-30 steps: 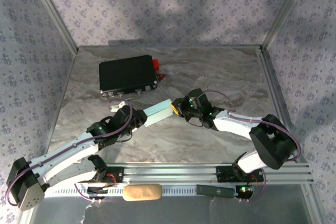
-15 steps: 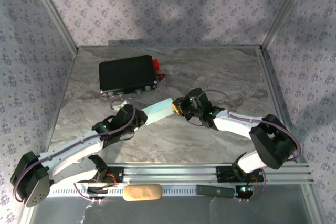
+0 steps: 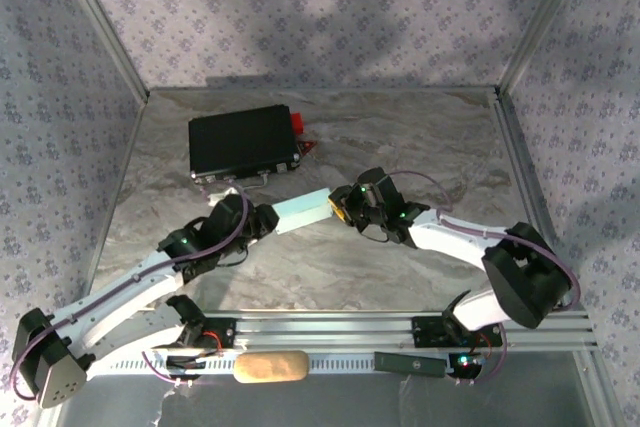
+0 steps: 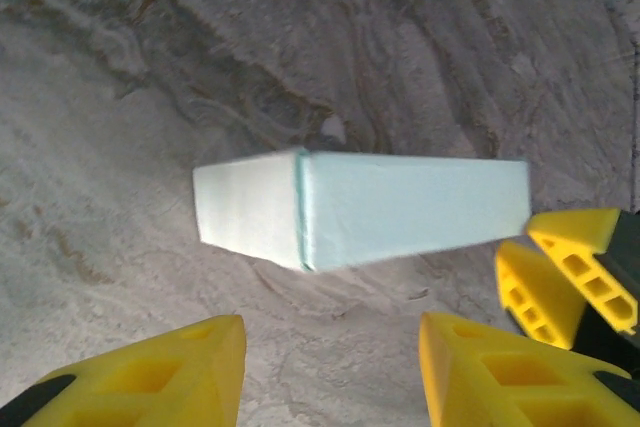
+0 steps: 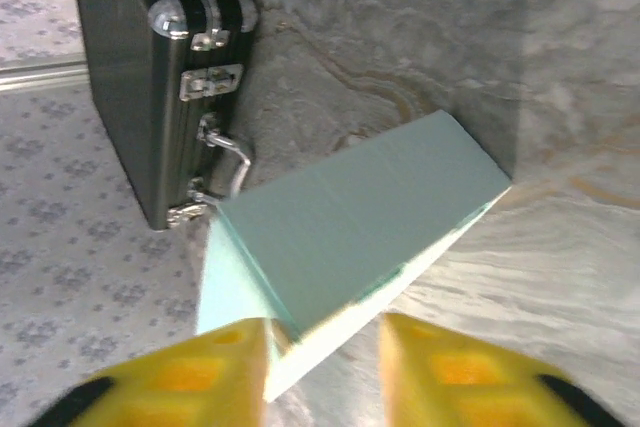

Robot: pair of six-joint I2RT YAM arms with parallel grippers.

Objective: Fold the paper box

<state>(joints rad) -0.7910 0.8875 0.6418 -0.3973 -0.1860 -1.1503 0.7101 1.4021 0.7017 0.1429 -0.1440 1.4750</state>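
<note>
Beyond paper box (image 5: 350,237), black case (image 5: 120,77) cropped

paper box (image 3: 300,212) | pale light-blue closed oblong | lying flat, slanted | tabletop (image 3: 420,137) centre

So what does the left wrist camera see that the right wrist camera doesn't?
Seen from the left wrist, not the right: the right gripper's yellow fingers at the far end of the pale-blue card box. From the right wrist instead: a clear look at the black hard case with silver latches, plus floral wallpaper. Both: the box lying on the grey marbled table.
</note>
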